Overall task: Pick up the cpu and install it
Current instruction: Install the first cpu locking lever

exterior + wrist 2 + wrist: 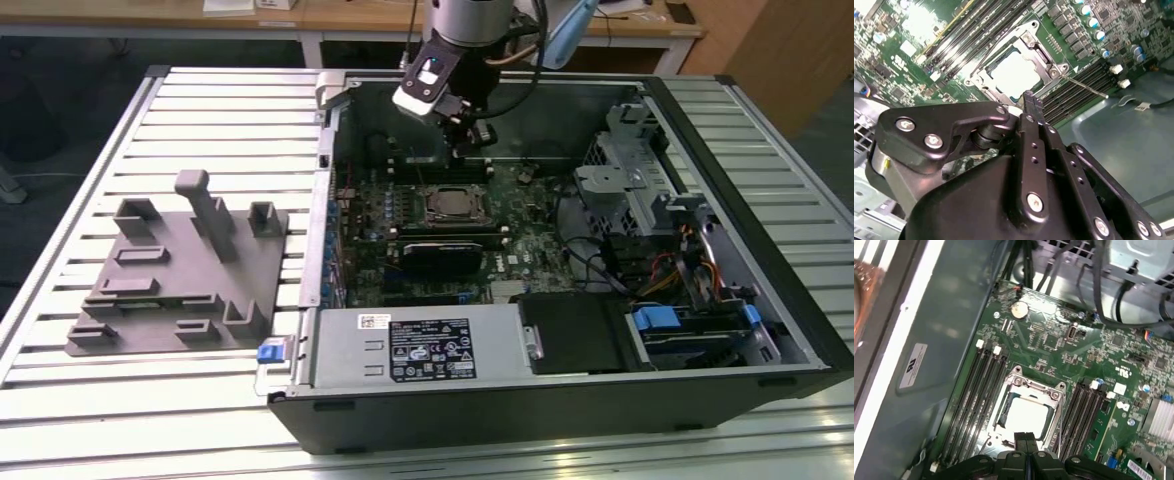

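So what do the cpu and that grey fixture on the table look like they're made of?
The cpu looks like pale, matte silvery metal, its top evenly bright in its socket. The grey fixture looks like dull moulded or printed plastic: uniform grey, no shine. Neither is certain.

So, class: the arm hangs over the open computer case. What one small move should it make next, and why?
Probably lower the gripper a little towards the socket. The cpu already lies in the socket, and the fingers are pressed together just above its edge, holding nothing, but the socket's lever still stands up.
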Tool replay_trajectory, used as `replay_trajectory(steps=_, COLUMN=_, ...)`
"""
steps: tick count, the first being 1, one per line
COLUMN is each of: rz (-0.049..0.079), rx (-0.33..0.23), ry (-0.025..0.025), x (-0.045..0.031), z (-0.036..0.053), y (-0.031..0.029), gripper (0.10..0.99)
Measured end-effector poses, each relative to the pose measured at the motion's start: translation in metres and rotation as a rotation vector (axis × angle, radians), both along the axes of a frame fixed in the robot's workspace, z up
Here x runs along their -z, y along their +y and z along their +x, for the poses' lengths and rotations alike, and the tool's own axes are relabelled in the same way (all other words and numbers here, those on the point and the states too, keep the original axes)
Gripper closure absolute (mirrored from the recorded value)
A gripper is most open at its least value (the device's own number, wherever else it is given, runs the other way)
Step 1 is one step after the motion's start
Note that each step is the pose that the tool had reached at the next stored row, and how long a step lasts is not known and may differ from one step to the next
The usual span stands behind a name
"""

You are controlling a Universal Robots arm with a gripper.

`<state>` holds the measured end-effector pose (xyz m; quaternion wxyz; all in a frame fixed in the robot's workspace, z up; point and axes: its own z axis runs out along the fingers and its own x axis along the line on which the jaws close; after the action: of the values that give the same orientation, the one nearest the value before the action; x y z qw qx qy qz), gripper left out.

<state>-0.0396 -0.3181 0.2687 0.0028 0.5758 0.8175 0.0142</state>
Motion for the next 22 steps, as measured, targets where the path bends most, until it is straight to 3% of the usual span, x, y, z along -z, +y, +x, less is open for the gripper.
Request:
replay_trajectory(steps=8, rz=0.000, rx=-0.099, ry=0.0000, x=0.0000, z=0.0000, y=0.0000, gripper=0.980)
replay_trajectory(steps=22, rz=0.000, rx=-0.225, ry=0.0000, x=0.0000, z=0.0000, y=-0.0004, gripper=0.980)
